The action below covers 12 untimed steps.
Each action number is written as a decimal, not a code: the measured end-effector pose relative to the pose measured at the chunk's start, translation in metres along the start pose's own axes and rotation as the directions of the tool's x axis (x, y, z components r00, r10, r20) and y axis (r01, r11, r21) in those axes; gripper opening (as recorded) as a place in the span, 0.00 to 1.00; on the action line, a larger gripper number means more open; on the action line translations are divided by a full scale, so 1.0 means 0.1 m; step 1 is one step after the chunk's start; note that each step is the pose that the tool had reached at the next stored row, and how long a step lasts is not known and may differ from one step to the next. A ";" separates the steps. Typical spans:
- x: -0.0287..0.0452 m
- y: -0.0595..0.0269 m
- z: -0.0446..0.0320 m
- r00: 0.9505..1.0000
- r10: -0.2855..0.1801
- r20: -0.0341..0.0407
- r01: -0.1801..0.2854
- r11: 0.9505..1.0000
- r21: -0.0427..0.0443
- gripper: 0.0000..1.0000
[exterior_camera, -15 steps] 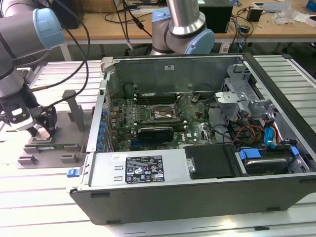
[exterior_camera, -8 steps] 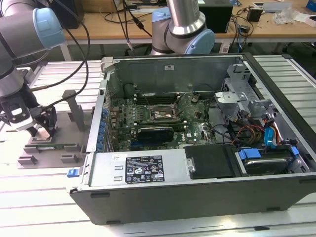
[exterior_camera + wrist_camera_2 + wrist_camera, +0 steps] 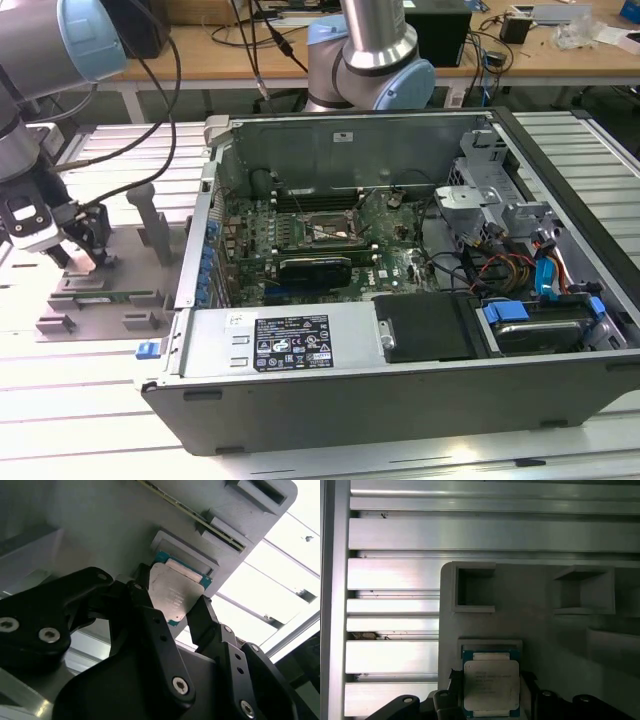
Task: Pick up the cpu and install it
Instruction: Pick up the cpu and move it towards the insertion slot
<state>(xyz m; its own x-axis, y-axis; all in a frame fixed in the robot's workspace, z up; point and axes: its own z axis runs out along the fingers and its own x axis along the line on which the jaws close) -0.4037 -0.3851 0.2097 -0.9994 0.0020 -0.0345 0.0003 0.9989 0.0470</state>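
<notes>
- Silvery-grey metal tops the cpu [image 3: 491,687], a small square chip with a teal-green board rim, which lies in a shallow pocket of the grey plastic fixture [image 3: 530,625].
- Black fingers [image 3: 150,615] of the gripper [image 3: 172,602] stand on either side of the chip. In both wrist views they are drawn in against its two opposite edges, so the gripper is clamped on the cpu.
- Between the fingers there is room for the chip's width and nothing more.
- Its underside looks level with the fixture pocket, and I cannot tell if it has left the pocket at all.
- Seen in the exterior view, the gripper [image 3: 85,245] hangs low over the fixture [image 3: 100,300] at the exterior view's left, on the slatted aluminium table [image 3: 100,420].
- Well apart, toward the exterior view's right, lies the open computer case [image 3: 400,400], with the metal-framed socket [image 3: 325,232] on its green motherboard.
</notes>
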 end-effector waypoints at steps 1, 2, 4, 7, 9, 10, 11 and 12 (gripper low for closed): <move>0.000 0.000 -0.001 1.000 0.000 0.000 0.000 1.000 0.000 0.54; 0.000 0.000 -0.002 1.000 0.000 0.000 0.000 1.000 0.000 0.54; 0.000 0.000 -0.004 1.000 0.000 0.000 0.000 1.000 0.000 0.54; 0.000 0.000 -0.008 1.000 0.000 0.000 0.000 1.000 0.000 0.54; 0.000 0.000 -0.009 1.000 0.000 0.000 0.000 1.000 0.000 0.54; 0.000 0.000 -0.010 1.000 0.000 0.000 0.000 1.000 0.000 0.54; 0.000 0.000 -0.010 1.000 0.000 0.000 0.000 1.000 0.000 0.54; 0.000 0.000 -0.011 1.000 0.000 0.000 0.000 1.000 0.000 0.54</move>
<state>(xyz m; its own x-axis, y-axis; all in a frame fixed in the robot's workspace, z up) -0.4038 -0.3852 0.2108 -0.9994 0.0019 -0.0343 0.0003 0.9989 0.0468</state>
